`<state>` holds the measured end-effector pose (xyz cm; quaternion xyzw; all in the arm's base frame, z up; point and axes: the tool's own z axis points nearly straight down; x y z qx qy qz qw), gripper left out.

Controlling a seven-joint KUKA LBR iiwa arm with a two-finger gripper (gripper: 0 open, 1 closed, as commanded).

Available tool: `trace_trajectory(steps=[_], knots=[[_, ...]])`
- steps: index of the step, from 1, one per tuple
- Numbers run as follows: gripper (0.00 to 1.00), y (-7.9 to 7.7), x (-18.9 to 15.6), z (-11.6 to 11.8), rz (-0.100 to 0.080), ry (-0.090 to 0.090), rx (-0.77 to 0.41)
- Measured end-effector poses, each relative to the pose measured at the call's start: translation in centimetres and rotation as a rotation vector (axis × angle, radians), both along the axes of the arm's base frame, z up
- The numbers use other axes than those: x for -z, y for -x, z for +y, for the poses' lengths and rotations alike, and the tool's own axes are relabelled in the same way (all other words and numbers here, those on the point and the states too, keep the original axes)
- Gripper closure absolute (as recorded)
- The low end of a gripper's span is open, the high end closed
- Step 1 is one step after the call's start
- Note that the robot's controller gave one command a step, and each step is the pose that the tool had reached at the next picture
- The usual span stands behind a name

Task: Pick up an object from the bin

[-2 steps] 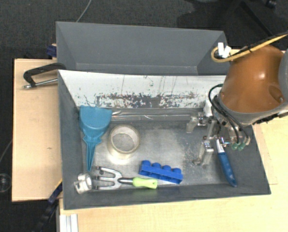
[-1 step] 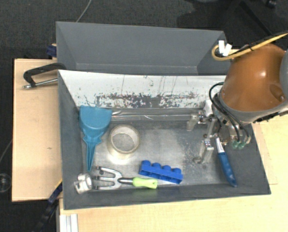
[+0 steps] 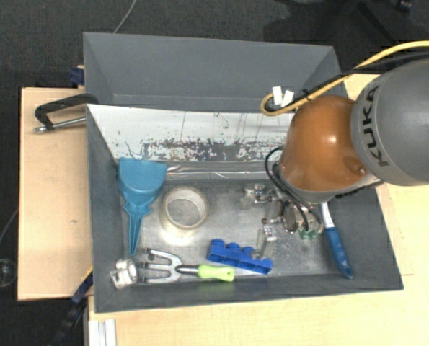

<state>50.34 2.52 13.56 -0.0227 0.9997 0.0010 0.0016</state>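
From where I stood, the grey metal bin [image 3: 99, 193] held only a handful of things, well spread out. Against its left wall lay a light-blue plastic funnel [image 3: 138, 182], mouth toward the back and spout toward the front. In the front-left corner was a small silver-pronged metal tool with a lime-green handle [image 3: 174, 269], lying along the front edge. Just beside the funnel stood a pale, see-through round roll [image 3: 184, 209]. By the middle of the front edge lay a dark-blue toothed plastic block [image 3: 239, 256].

Right of that block, under the rounded orange cover [image 3: 319, 146], the jaws hung low over bare floor, with the block on one side and a slim blue-handled tool [image 3: 337, 247] near the right wall on the other. I could not tell whether they were spread or pressed together, and I saw nothing between them.

So the pick, by my reckoning, was not yet made: every piece lay on the bin floor, and closing and lifting were left to do. Which piece was meant I could not say.

The thick grey arm [image 3: 401, 135] read "KUKA" in black letters.
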Motion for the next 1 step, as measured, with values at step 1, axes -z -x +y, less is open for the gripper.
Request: trace_trajectory(steps=[1], knots=[[0.00,0.53,-1.07,3.12,-0.004,-0.001,0.010]])
